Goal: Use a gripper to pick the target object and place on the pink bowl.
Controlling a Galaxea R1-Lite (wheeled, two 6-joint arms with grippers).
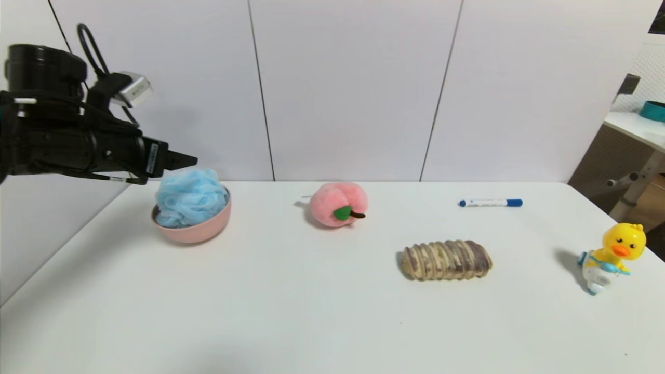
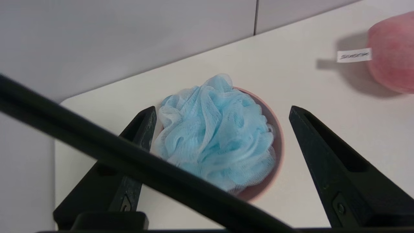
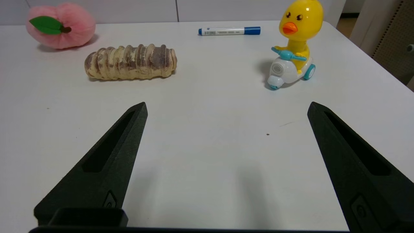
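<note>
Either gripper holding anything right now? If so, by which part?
Nothing held. Left gripper is open above the blue pouf, which sits in the pink bowl. Right gripper is open, empty.

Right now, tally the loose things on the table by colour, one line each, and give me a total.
Pink: 2, the pink bowl and the plush peach
Light blue: 1, the bath pouf, sitting in the bowl
Brown and cream: 1, the ridged bread loaf
Yellow: 1, the duck on a scooter
White and blue: 1, the marker
Total: 6
</note>
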